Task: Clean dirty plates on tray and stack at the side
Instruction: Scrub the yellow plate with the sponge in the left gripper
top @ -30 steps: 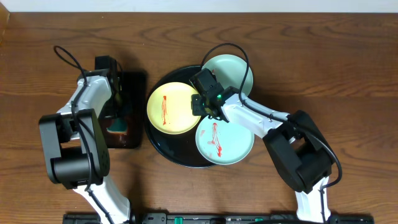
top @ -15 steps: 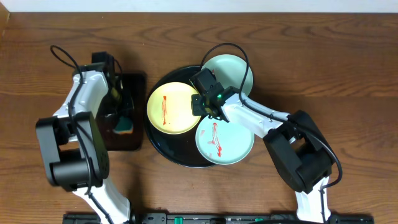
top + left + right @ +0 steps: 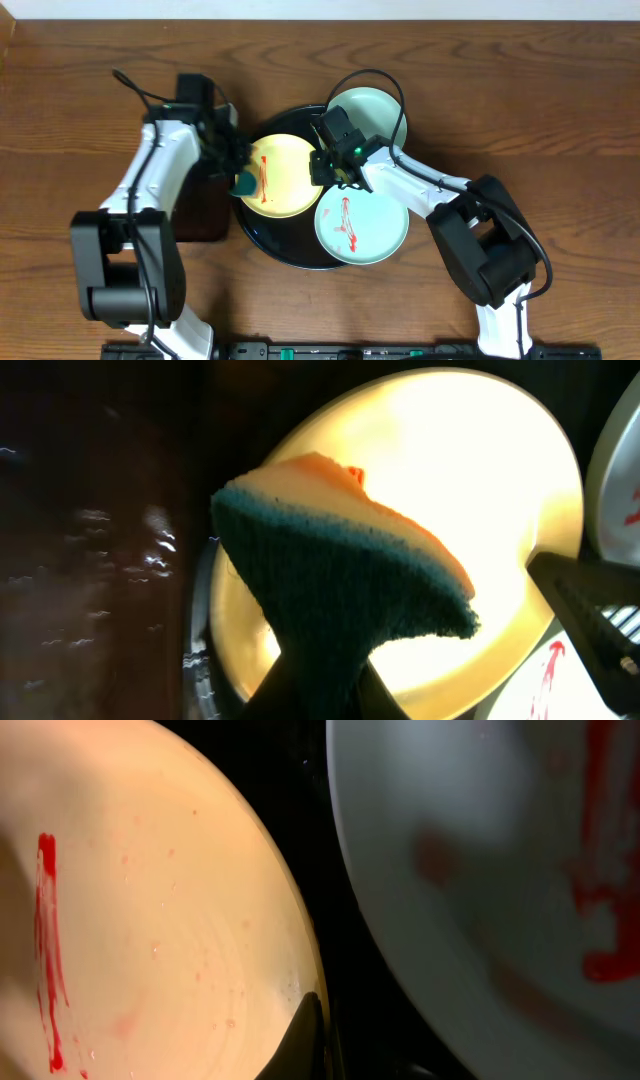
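Note:
The pale yellow plate with a red streak lies on the left of the round black tray. My left gripper is shut on the teal sponge and holds it over the yellow plate's left edge. My right gripper is shut on the yellow plate's right rim; one finger lies on the rim of the yellow plate. An aqua plate with red streaks lies at the tray's front right and shows in the right wrist view. A clean aqua plate rests at the back right.
A rectangular black tray lies left of the round tray, partly under my left arm. Brown wood tabletop surrounds both trays. The right arm's cable loops above the back aqua plate.
My left gripper has carried the sponge from the rectangular tray rightward to the yellow plate's left edge. The right gripper has stayed on the plate's rim.

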Controlling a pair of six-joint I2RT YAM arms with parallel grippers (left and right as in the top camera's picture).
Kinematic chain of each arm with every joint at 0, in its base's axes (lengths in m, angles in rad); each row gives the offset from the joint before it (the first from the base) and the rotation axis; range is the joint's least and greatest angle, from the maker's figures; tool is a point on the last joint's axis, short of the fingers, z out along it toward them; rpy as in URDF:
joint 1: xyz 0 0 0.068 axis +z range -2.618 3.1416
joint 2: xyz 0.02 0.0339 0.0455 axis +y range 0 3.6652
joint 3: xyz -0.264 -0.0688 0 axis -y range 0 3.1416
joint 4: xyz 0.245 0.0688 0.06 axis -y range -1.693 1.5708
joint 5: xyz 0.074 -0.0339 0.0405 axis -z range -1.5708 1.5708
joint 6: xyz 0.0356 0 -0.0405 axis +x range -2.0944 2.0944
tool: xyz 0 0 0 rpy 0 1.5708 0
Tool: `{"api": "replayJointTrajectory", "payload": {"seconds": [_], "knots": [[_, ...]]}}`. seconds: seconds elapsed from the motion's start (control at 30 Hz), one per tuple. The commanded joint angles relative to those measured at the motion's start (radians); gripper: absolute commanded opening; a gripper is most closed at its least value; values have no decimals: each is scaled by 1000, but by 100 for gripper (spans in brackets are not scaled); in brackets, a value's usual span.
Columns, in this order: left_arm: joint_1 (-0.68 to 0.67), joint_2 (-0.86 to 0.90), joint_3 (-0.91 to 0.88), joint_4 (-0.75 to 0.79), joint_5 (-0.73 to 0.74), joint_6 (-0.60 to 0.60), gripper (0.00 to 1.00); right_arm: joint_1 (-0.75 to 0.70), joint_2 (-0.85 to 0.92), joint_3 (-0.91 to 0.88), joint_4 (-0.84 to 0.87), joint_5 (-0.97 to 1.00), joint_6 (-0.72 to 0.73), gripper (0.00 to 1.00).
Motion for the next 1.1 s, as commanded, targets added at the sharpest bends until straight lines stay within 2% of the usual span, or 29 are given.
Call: {"api": "replayJointTrajectory", "payload": {"seconds": [0.0,0.17,0.5,0.6,0.83,1.07], "knots": [[-49,14,-64,67,-36,-128,7,7,32,0,-16,-45,-24,1],[-115,35,-117,162,-198,-241,7,7,32,0,-21,-46,-24,1],[-237,57,-122,182,-206,-243,8,7,32,0,-21,-46,-24,1],[-258,58,-122,225,-312,-243,8,8,32,0,-21,-46,-23,1],[-243,69,-130,378,-585,-291,8,10,32,0,-21,-45,-24,1],[-211,121,-130,544,-594,-291,8,11,32,0,-21,-45,-24,1]]}}
